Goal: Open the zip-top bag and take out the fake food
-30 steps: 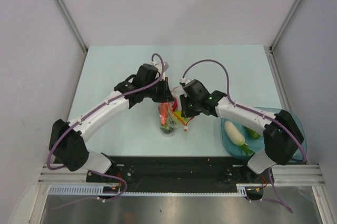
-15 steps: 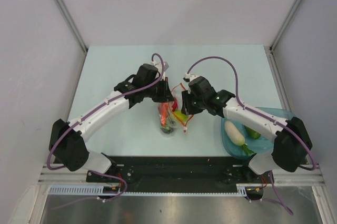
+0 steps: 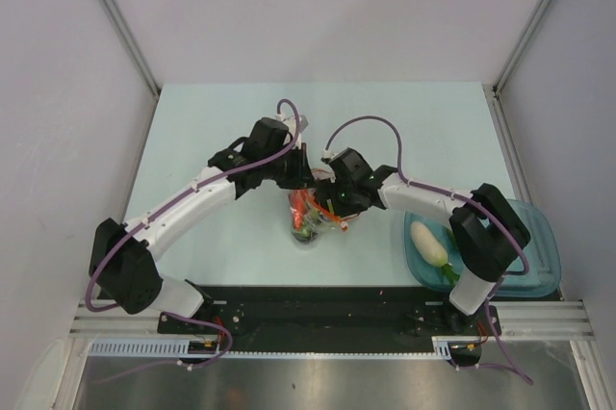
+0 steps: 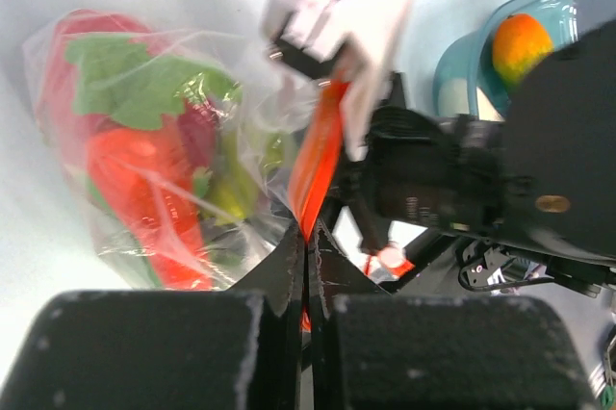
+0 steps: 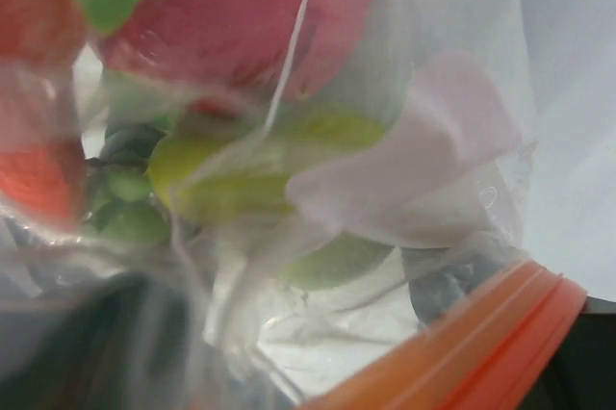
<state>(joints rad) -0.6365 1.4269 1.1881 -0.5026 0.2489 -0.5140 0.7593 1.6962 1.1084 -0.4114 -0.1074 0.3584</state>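
Note:
The zip-top bag [image 3: 308, 219] hangs under my left gripper [image 3: 302, 177], which is shut on its red-orange zip strip [image 4: 318, 155]. Fake food shows through the clear film: a red dragon fruit with green leaves [image 4: 115, 83], an orange carrot [image 4: 144, 198] and a yellow-green piece [image 5: 250, 174]. My right gripper [image 3: 334, 201] is pressed against the bag's mouth from the right. In the right wrist view the film fills the frame, and the dark fingers [image 5: 58, 362] blur at the bottom corners, wide apart, with nothing gripped. A white radish [image 3: 427, 242] and a mango [image 4: 521, 44] lie in the tray.
The teal translucent tray [image 3: 539, 237] sits at the near right, partly under my right arm. Grey walls close off the pale table [image 3: 212, 131] on the left, right and far sides. The black base rail [image 3: 318, 309] runs along the near edge.
My right gripper has moved down against the bag's mouth, and its jaws have spread apart. The left gripper has kept still, holding the strip.

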